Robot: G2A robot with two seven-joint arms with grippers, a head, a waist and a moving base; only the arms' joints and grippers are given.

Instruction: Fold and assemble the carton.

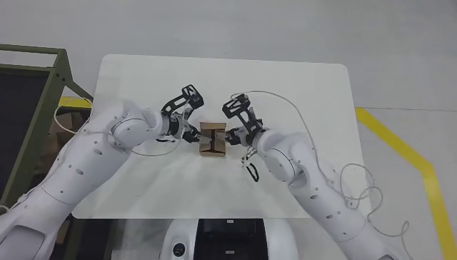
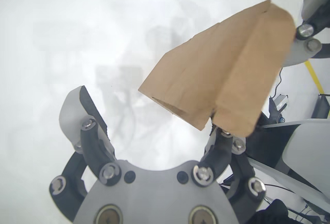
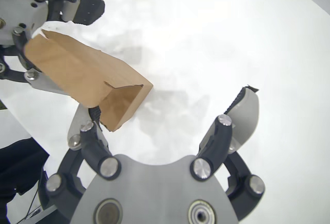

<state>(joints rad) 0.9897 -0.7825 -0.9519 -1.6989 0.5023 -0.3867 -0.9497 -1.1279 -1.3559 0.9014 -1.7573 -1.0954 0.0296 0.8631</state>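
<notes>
A small brown carton (image 1: 212, 140), partly folded into a tube with open ends, lies at the middle of the white table (image 1: 300, 88). My left gripper (image 1: 191, 134) sits at its left end and my right gripper (image 1: 232, 138) at its right end. The left wrist view shows the left gripper (image 2: 149, 111) open, one finger against the carton (image 2: 221, 73) and the other apart over bare table. My right gripper (image 3: 170, 104) is likewise open, with one finger touching the open end of the carton (image 3: 85, 73). Neither gripper clamps the carton.
A green-framed rack (image 1: 36, 96) stands off the table's left edge. A yellow floor line (image 1: 400, 146) runs to the right. A thin white cable (image 1: 285, 106) loops over the table from the right arm. Bare tabletop lies behind and in front of the carton.
</notes>
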